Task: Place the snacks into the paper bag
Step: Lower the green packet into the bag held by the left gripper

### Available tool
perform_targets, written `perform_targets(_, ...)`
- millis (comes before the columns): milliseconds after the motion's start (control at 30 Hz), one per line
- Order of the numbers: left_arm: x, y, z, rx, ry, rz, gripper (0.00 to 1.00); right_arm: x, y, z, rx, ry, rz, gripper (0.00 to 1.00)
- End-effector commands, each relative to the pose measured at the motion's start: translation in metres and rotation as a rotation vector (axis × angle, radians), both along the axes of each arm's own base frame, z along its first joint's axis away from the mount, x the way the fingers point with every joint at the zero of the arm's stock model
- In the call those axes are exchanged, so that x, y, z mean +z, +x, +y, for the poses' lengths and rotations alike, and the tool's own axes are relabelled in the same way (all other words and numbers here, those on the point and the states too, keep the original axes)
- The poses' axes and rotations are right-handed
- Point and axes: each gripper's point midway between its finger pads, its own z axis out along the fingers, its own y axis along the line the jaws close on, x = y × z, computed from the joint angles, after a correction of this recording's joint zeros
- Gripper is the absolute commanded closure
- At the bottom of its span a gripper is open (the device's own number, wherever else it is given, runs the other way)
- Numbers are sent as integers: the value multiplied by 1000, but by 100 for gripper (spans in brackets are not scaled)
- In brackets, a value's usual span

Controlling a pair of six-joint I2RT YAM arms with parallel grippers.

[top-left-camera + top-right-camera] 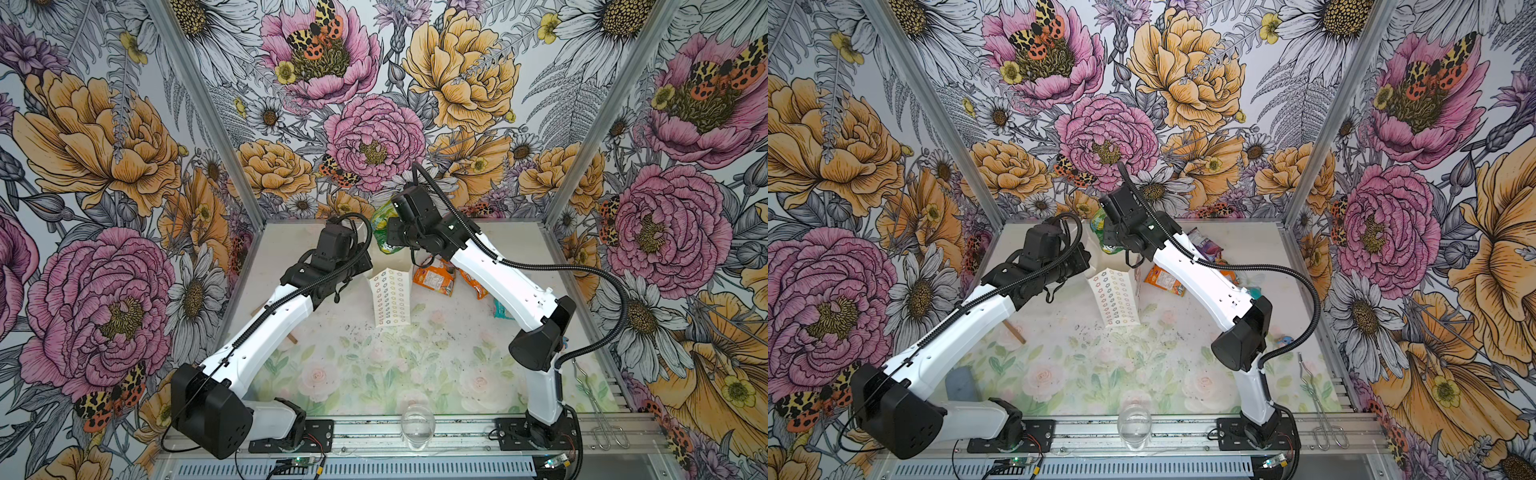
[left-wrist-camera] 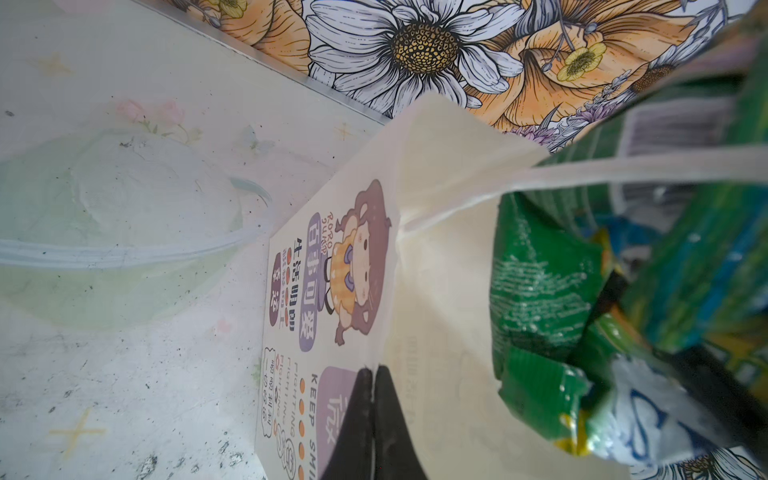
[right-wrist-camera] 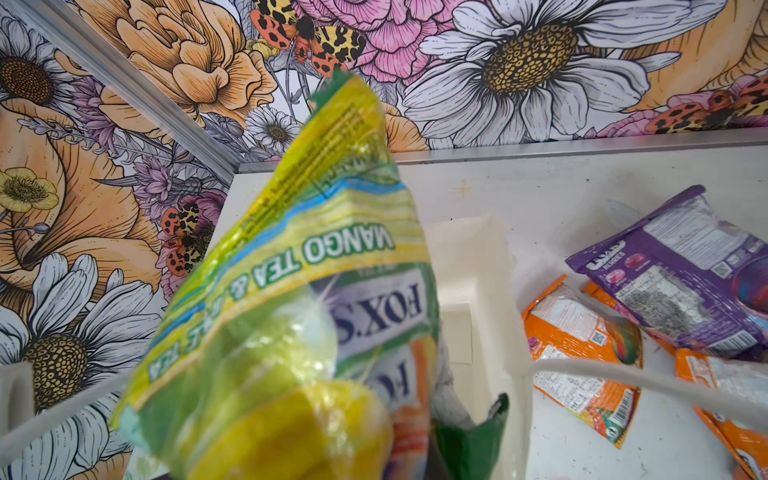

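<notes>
The paper bag (image 1: pixel 390 296) stands upright mid-table, white with rows of small flower rings. My left gripper (image 2: pixel 374 372) is shut on the bag's rim at its left side, and the bag's printed face (image 2: pixel 332 291) shows in the left wrist view. My right gripper (image 1: pixel 391 239) hangs over the bag's mouth, shut on the green-yellow FOX'S packet (image 3: pixel 311 291); the packet hides its fingertips. To the right of the bag on the table lie two orange-and-white packets (image 3: pixel 582 345) (image 3: pixel 727 395), a purple packet (image 3: pixel 685 270) and a teal packet (image 1: pixel 500 307).
A clear glass (image 1: pixel 417 424) stands at the front edge between the arm bases. A small wooden piece (image 1: pixel 1015 330) lies left of the bag under the left arm. Metal tongs (image 1: pixel 1325 407) lie at the front right. Flowered walls close in three sides.
</notes>
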Motion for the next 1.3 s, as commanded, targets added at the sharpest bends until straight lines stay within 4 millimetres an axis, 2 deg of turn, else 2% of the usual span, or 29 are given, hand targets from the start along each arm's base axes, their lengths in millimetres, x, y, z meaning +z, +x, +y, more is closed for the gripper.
perform_targets(0,9,-2,2,20,-29,-31,100,45,-10,-14,-30,63,-87,100)
perform_targets(300,12,-3,4,31,-37,-42,100,39,-15,-19,-29,55,-67,89)
perform_targets(800,11,0,0,38,-39,-42,100,19,-22,-22,-20,28,-18,87)
perform_targets(1033,12,0,-1,39,-37,-46,100,10,-25,-14,8,38,13,81)
perform_targets(1267,12,0,-1,42,-35,-46,100,8,-27,-16,10,29,16,74)
